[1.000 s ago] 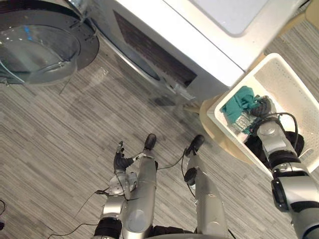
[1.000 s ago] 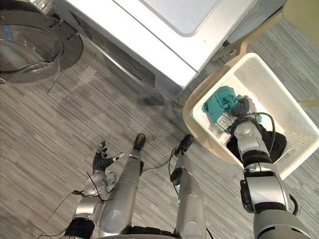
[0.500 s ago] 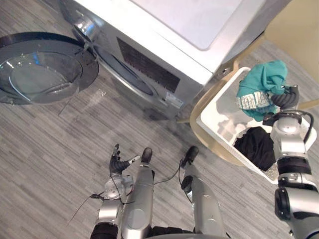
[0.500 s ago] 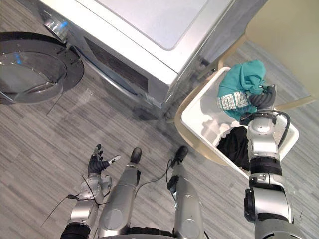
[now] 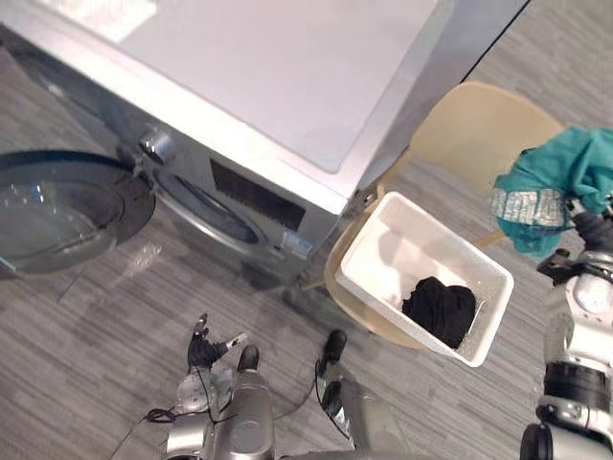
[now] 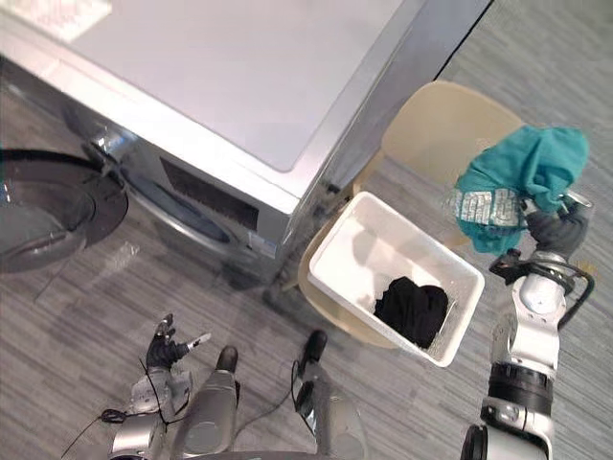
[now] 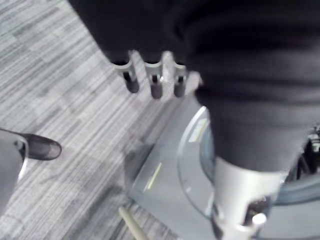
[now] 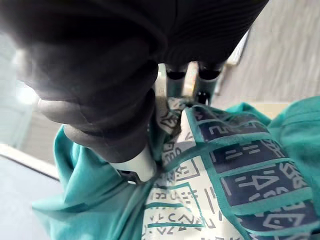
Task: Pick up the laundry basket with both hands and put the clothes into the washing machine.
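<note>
Right eye view: a teal garment [image 6: 522, 182] is held high by the right hand [image 6: 554, 230], whose fingers and thumb are curled into the cloth, as is seen close up in the right wrist view. The garment is hung well clear of the white laundry basket [image 6: 369, 249], which is set on a pale chair [image 6: 450, 125] just beside the washing machine [image 6: 220, 96]. A black garment [image 6: 412, 309] is seen in the basket's near end. The machine's round door [image 6: 48, 206] is swung wide open at the robot's left.

The left hand [image 6: 165, 347] is seen low over the floor [image 6: 115, 278], its fingers apparently relaxed and nothing held, though much of the wrist view is blocked by the hand's own cover.

The step in hand is judged to be the carrying of the teal piece to the drum [image 6: 187, 209]. For this to be done well, the grip should be kept firm, the trailing cloth swung wide of the machine's front, and release made only once the bundle is well inside.
</note>
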Robot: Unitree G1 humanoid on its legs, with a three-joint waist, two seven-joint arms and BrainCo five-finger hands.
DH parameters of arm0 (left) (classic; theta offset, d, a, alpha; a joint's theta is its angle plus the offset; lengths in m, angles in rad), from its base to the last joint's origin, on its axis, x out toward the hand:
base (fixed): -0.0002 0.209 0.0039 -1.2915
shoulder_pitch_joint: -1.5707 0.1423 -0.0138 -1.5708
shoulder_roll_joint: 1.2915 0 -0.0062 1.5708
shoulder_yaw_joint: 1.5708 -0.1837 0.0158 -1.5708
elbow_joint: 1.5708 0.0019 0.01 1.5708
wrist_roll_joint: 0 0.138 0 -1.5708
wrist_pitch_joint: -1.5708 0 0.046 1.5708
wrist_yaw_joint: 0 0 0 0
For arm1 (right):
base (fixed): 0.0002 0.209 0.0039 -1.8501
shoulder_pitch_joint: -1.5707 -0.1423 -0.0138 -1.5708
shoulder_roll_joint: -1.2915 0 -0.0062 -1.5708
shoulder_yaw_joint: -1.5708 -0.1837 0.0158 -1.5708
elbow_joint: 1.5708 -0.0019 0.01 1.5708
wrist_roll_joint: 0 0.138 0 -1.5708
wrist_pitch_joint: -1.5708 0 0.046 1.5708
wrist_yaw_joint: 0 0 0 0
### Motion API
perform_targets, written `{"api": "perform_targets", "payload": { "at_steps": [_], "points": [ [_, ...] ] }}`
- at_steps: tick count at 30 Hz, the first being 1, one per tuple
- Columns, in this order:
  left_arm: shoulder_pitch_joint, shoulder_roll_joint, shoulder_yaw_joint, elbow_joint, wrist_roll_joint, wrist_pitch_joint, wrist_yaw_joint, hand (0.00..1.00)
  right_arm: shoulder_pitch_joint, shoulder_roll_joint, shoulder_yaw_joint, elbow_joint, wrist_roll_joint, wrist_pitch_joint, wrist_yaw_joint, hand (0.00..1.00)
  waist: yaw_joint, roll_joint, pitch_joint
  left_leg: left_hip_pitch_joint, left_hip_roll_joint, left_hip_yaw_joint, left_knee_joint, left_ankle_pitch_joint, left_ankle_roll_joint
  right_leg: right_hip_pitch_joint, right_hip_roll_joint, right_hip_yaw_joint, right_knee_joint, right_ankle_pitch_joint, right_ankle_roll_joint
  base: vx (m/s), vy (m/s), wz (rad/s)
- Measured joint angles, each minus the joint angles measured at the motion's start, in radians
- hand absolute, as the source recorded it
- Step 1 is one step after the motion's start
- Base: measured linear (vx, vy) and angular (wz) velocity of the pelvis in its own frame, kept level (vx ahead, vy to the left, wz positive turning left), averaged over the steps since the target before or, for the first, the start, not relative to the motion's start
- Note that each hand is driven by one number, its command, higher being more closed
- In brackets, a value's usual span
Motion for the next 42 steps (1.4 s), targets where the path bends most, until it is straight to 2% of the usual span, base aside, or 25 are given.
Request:
{"api": "perform_targets", "payload": {
  "at_steps": [4,7,12,17,20,22,23,24,26,27,28,30,31,32,33,34,35,37,38,39,40,41,42],
  "points": [
    [0.015,-0.020,0.027,0.060,0.006,0.005,0.001,0.00,0.110,0.075,0.000,-0.174,0.075,-0.029,0.056,1.00,-0.019,0.009,-0.088,0.052,0.015,0.049,-0.009,-0.024,-0.008,0.030,0.009,0.036,-0.009,-0.001,0.001,0.11,0.046,-0.29],
    [0.017,-0.042,0.055,0.081,0.031,0.005,0.000,0.00,0.161,0.153,0.029,-0.265,0.081,-0.041,0.098,1.00,-0.034,0.010,-0.129,0.102,0.021,0.077,-0.027,-0.035,-0.007,0.058,0.014,0.058,-0.014,-0.005,0.004,0.08,0.036,-0.26],
    [0.035,-0.071,0.055,0.127,0.057,0.006,-0.017,0.00,0.327,0.239,0.238,-0.396,0.116,-0.046,0.198,1.00,-0.041,0.048,-0.197,0.169,0.029,0.143,-0.041,-0.059,0.002,0.085,0.024,0.116,-0.014,-0.012,0.011,0.05,0.041,-0.36],
    [0.054,-0.071,0.051,0.185,0.068,0.006,-0.020,0.00,0.475,0.293,0.509,-0.387,0.163,-0.016,0.298,1.00,-0.062,0.080,-0.217,0.225,0.033,0.185,-0.062,-0.065,0.004,0.108,0.033,0.154,-0.014,-0.014,0.011,0.03,0.019,-0.25],
    [0.058,-0.073,0.037,0.191,0.077,0.006,-0.021,0.00,0.542,0.307,0.634,-0.335,0.230,0.009,0.360,1.00,-0.062,0.094,-0.235,0.245,0.034,0.184,-0.074,-0.064,0.004,0.122,0.034,0.152,-0.012,-0.020,0.008,0.04,0.001,-0.01],
    [0.057,-0.073,0.010,0.192,0.077,0.006,-0.021,0.00,0.541,0.320,0.696,-0.266,0.259,0.021,0.376,1.00,-0.062,0.111,-0.235,0.259,0.034,0.176,-0.075,-0.064,0.004,0.138,0.034,0.147,-0.010,-0.026,0.008,0.02,-0.001,0.10],
    [0.055,-0.074,-0.004,0.195,0.077,0.006,-0.021,0.00,0.540,0.324,0.724,-0.237,0.269,0.034,0.377,1.00,-0.060,0.110,-0.243,0.270,0.034,0.170,-0.075,-0.064,0.004,0.151,0.034,0.143,-0.009,-0.029,0.005,0.01,-0.002,0.16],
    [0.054,-0.075,-0.022,0.203,0.077,0.006,-0.020,0.00,0.540,0.323,0.753,-0.213,0.272,0.040,0.377,1.00,-0.060,0.132,-0.246,0.273,0.035,0.163,-0.074,-0.064,0.004,0.155,0.035,0.137,-0.002,-0.041,0.009,0.01,-0.001,0.18],
    [0.049,-0.083,-0.036,0.204,0.076,0.006,-0.020,0.00,0.534,0.324,0.782,-0.194,0.277,0.043,0.376,1.00,-0.061,0.141,-0.248,0.273,0.041,0.140,-0.062,-0.068,0.001,0.155,0.040,0.117,0.037,-0.074,0.006,0.00,-0.042,0.30],
    [0.048,-0.084,-0.038,0.204,0.075,0.006,-0.019,0.00,0.531,0.324,0.794,-0.187,0.289,0.043,0.375,1.00,-0.060,0.148,-0.244,0.272,0.053,0.130,-0.044,-0.079,-0.002,0.156,0.046,0.107,0.064,-0.091,-0.003,0.01,-0.115,0.38],
    [0.053,-0.079,-0.038,0.205,0.074,0.006,-0.018,0.00,0.529,0.323,0.818,-0.184,0.302,0.043,0.372,1.00,-0.056,0.163,-0.236,0.273,0.083,0.111,0.015,-0.099,-0.019,0.159,0.073,0.101,0.142,-0.157,-0.020,0.03,-0.105,0.38],
    [0.049,-0.074,-0.038,0.212,0.071,0.007,-0.016,0.00,0.527,0.324,0.834,-0.183,0.313,0.042,0.371,1.00,-0.062,0.166,-0.220,0.235,0.091,0.100,0.128,-0.106,-0.030,0.170,0.070,0.092,0.187,-0.204,-0.022,0.01,-0.079,0.56],
    [0.047,-0.086,-0.045,0.208,0.055,0.007,-0.014,0.00,0.529,0.317,0.839,-0.181,0.332,0.042,0.367,1.00,-0.059,0.177,-0.200,0.178,0.104,0.102,0.279,-0.088,-0.025,0.194,0.068,0.063,0.208,-0.229,-0.027,-0.07,-0.053,0.57],
    [0.049,-0.090,-0.054,0.208,0.055,0.007,-0.013,0.00,0.529,0.306,0.840,-0.181,0.333,0.042,0.366,1.00,-0.054,0.183,-0.199,0.163,0.107,0.103,0.313,-0.073,-0.026,0.201,0.066,0.060,0.208,-0.233,-0.029,-0.09,-0.096,0.55],
    [0.050,-0.092,-0.067,0.208,0.045,0.007,-0.012,0.00,0.529,0.293,0.837,-0.181,0.335,0.042,0.364,1.00,-0.057,0.175,-0.191,0.147,0.103,0.122,0.324,-0.031,-0.022,0.214,0.051,0.055,0.185,-0.235,-0.030,-0.06,-0.095,0.41],
    [0.034,-0.098,-0.077,0.207,0.033,0.007,-0.014,0.00,0.530,0.293,0.825,-0.186,0.337,0.042,0.354,1.00,-0.061,0.146,-0.183,0.132,0.103,0.168,0.320,0.000,0.012,0.227,0.018,0.062,0.140,-0.235,-0.029,-0.03,-0.090,0.34],
    [0.027,-0.102,-0.082,0.203,0.032,0.006,-0.014,0.00,0.525,0.293,0.817,-0.188,0.337,0.042,0.352,1.00,-0.060,0.149,-0.178,0.122,0.113,0.184,0.320,-0.009,0.023,0.221,0.008,0.065,0.143,-0.235,-0.029,-0.03,-0.059,0.21],
    [0.018,-0.111,-0.093,0.193,0.032,0.004,-0.015,0.00,0.509,0.292,0.802,-0.187,0.339,0.039,0.347,1.00,-0.069,0.157,-0.156,0.114,0.160,0.181,0.306,-0.012,0.020,0.202,-0.007,0.068,0.163,-0.235,-0.028,-0.05,0.005,0.03],
    [0.017,-0.112,-0.103,0.188,0.032,0.002,-0.014,0.00,0.509,0.292,0.798,-0.187,0.340,0.039,0.345,1.00,-0.073,0.163,-0.157,0.113,0.208,0.167,0.273,-0.009,0.015,0.179,-0.015,0.068,0.189,-0.235,-0.020,-0.05,0.102,0.01],
    [0.014,-0.114,-0.104,0.188,0.032,0.002,-0.013,0.00,0.506,0.292,0.798,-0.187,0.340,0.039,0.345,1.00,-0.079,0.163,-0.157,0.115,0.252,0.141,0.238,-0.003,0.007,0.158,-0.026,0.068,0.219,-0.238,-0.008,-0.03,0.129,0.01],
    [0.014,-0.115,-0.107,0.188,0.032,0.002,-0.012,0.00,0.502,0.292,0.798,-0.187,0.340,0.039,0.344,1.00,-0.083,0.162,-0.157,0.114,0.270,0.127,0.223,0.002,0.000,0.146,-0.035,0.068,0.240,-0.244,0.001,0.00,0.250,0.06],
    [0.015,-0.121,-0.113,0.188,0.032,0.003,-0.007,0.00,0.484,0.291,0.798,-0.187,0.344,0.036,0.337,1.00,-0.094,0.163,-0.158,0.111,0.304,0.111,0.187,0.013,-0.009,0.109,-0.064,0.073,0.301,-0.261,0.027,0.01,0.195,0.06],
    [0.014,-0.125,-0.118,0.188,0.032,0.002,-0.003,0.00,0.477,0.291,0.797,-0.187,0.347,0.033,0.332,1.00,-0.097,0.165,-0.159,0.111,0.313,0.105,0.173,0.018,-0.017,0.094,-0.077,0.074,0.323,-0.266,0.035,0.01,0.330,0.14]
  ]
}}
